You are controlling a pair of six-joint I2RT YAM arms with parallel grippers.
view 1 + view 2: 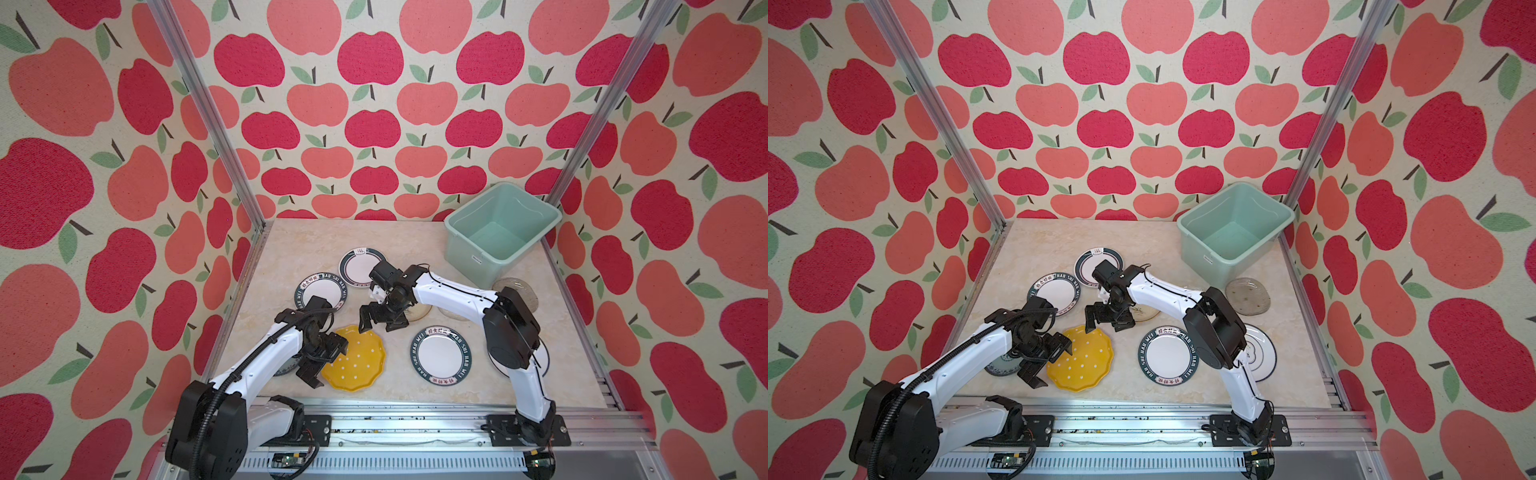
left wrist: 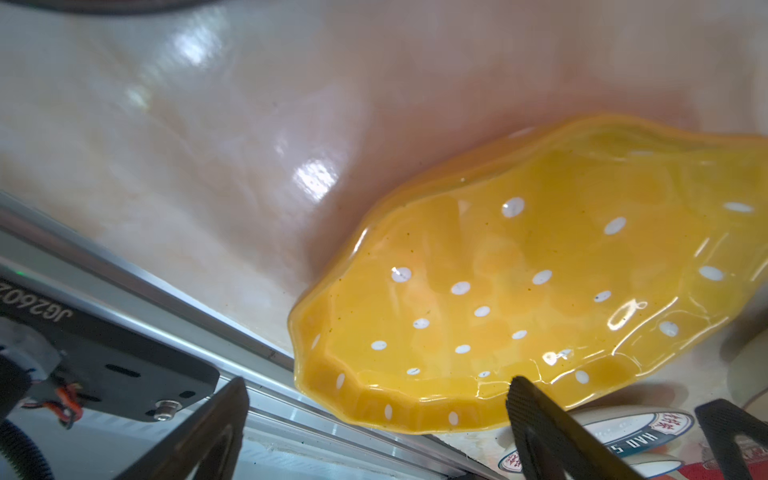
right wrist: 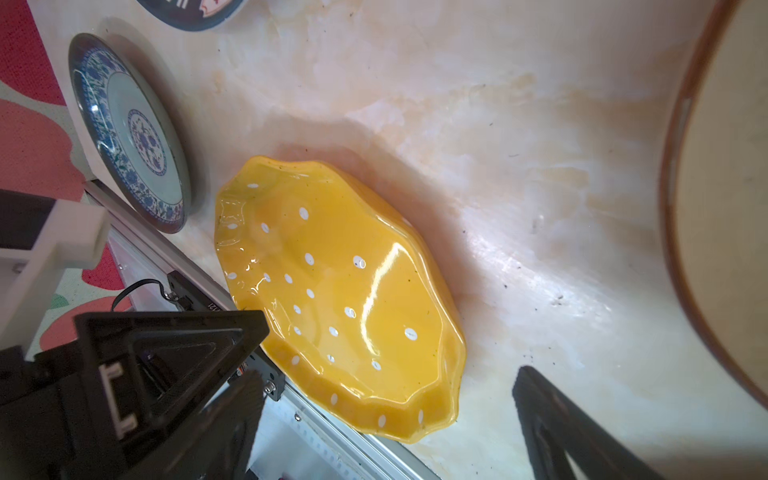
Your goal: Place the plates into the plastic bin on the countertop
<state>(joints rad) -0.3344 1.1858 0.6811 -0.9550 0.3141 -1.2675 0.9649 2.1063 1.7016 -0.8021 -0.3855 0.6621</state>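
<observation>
Left tool (image 1: 326,360) wide open and empty, at the left rim of the yellow plate (image 1: 355,359). Right tool (image 1: 380,324) likewise, just over its far rim. Plate lies flat near the tabletop (image 1: 291,241) front edge. Bin (image 1: 469,257) sits empty at the back right corner. Looks like glazed ceramic: stiff, slick, chippable, some weight. Pinch the raised scalloped rim, one finger under the lip.
</observation>
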